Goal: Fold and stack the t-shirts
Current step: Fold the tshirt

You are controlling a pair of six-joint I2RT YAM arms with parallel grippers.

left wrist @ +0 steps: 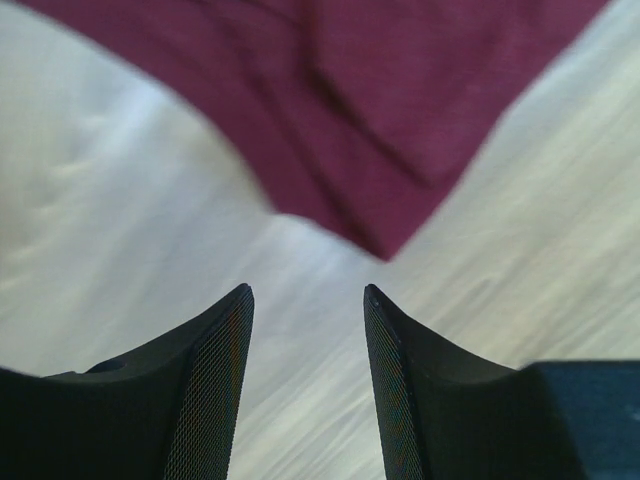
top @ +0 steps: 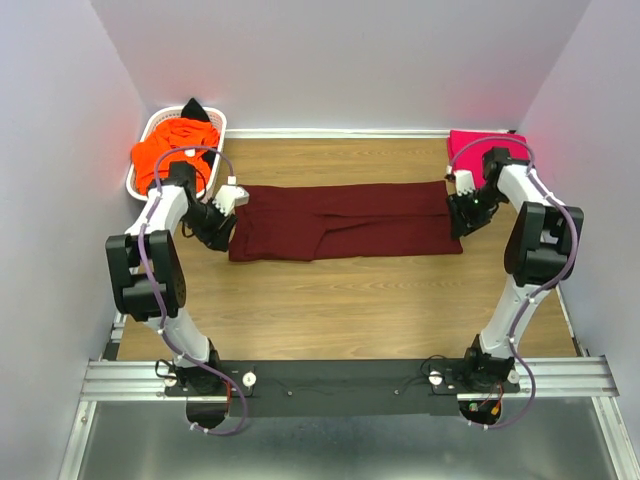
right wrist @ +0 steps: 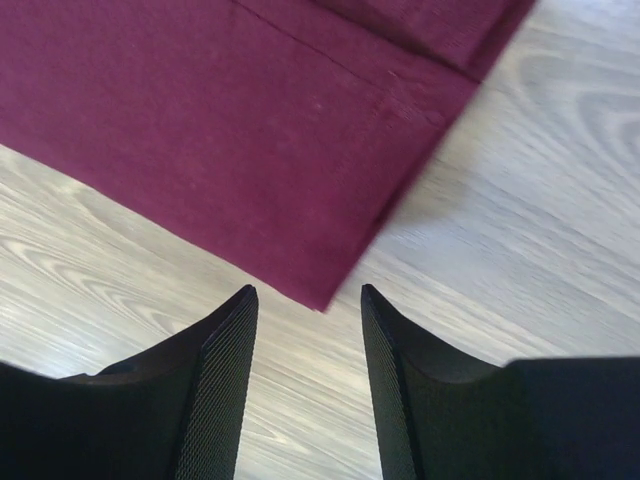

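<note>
A dark maroon t-shirt (top: 340, 222) lies folded into a long strip across the middle of the wooden table. My left gripper (top: 226, 222) is open and empty at its left end; in the left wrist view (left wrist: 308, 300) a corner of the maroon t-shirt (left wrist: 390, 100) lies just ahead of the fingertips. My right gripper (top: 459, 212) is open and empty at its right end; in the right wrist view (right wrist: 308, 298) a corner of the maroon t-shirt (right wrist: 250, 130) lies between the fingertips. A bright pink t-shirt (top: 478, 145) lies folded at the back right.
A white lattice basket (top: 160, 125) stands at the back left, holding an orange t-shirt (top: 170, 150) and a black t-shirt (top: 196, 110). Walls close in the table at the back and both sides. Bare wooden table (top: 340, 300) lies in front of the maroon shirt.
</note>
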